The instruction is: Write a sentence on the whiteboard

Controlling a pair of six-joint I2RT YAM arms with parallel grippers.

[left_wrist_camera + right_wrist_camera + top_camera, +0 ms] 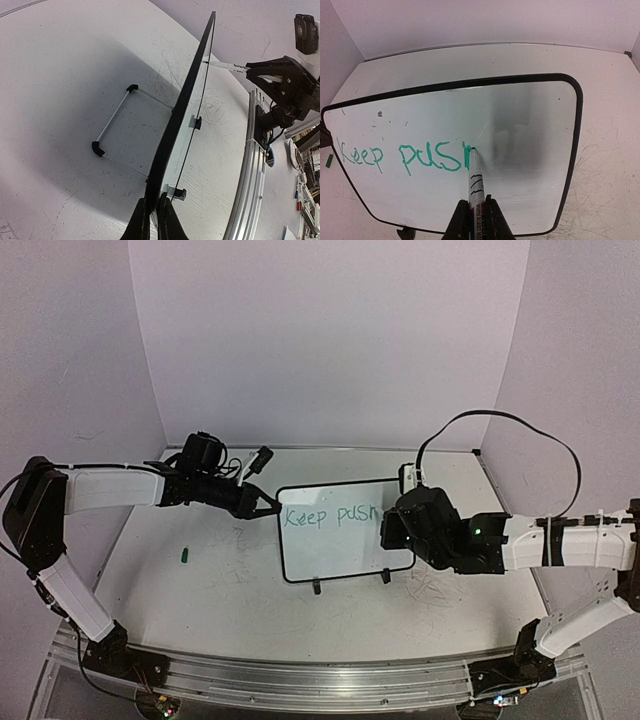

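The whiteboard stands tilted on its two black feet at the table's middle. On it, green writing reads "Keep push", the last letter only begun. My left gripper is shut on the board's left rim, seen edge-on in the left wrist view, with its fingertips pinching the black frame. My right gripper is shut on a white marker. The marker's tip touches the board just right of the "s". In the top view the right gripper covers the end of the writing.
A small green marker cap lies on the table to the left of the board. Faint grey scribbles mark the tabletop around the board. The metal rail with the arm bases runs along the near edge.
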